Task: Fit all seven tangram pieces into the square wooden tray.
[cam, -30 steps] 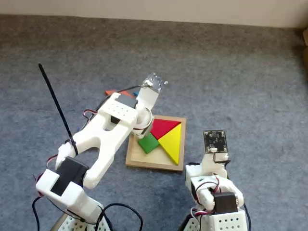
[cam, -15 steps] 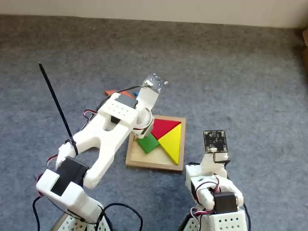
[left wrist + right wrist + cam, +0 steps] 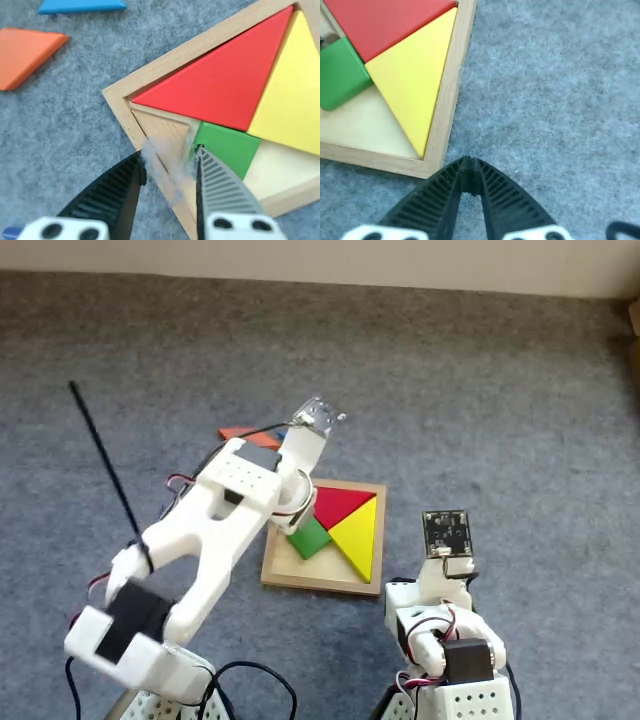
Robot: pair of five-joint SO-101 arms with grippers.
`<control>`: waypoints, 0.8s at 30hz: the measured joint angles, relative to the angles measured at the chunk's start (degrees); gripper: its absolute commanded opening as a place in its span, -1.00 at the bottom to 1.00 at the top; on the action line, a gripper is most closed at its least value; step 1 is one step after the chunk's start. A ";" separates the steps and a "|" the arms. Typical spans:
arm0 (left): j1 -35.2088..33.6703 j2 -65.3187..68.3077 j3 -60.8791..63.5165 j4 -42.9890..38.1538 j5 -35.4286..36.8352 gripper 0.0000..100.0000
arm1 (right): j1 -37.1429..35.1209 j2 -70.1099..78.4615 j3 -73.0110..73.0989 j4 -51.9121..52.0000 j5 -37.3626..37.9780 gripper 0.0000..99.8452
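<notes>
Four pieces already sit in the square wooden tray (image 3: pixel 120 100): a red triangle (image 3: pixel 215 85), a yellow triangle (image 3: pixel 290 95) and a green square (image 3: pixel 227 150), each touching the next, and a plain wood-coloured piece beside the square. The rest of the tray floor is bare wood. The left gripper (image 3: pixel 170 167) hangs over the tray's corner nearest the loose pieces. Its jaws are parted and hold no piece (a pale blurred wisp between them is too unclear to name).

The next pick likely turns on what lies just past that corner. An orange parallelogram (image 3: pixel 27 52) and a blue triangle (image 3: pixel 80 6) rest flat on the carpet, close together and outside the tray. In the high view the parallelogram's long axis runs roughly across the table. The left arm is clearly nearer. The right gripper (image 3: pixel 470 182) is closed and empty over the carpet by the tray's opposite side, well apart from both pieces.
</notes>
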 measured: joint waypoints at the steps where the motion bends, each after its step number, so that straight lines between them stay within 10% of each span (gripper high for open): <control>1: 0.00 -1.41 1.05 0.00 0.00 -0.67 | 0.00 0.00 0.00 0.00 0.00 -0.97; 24: -4.84 1.41 5.19 -9.49 -0.09 -0.67 | 0.00 0.00 0.00 0.00 0.00 -0.97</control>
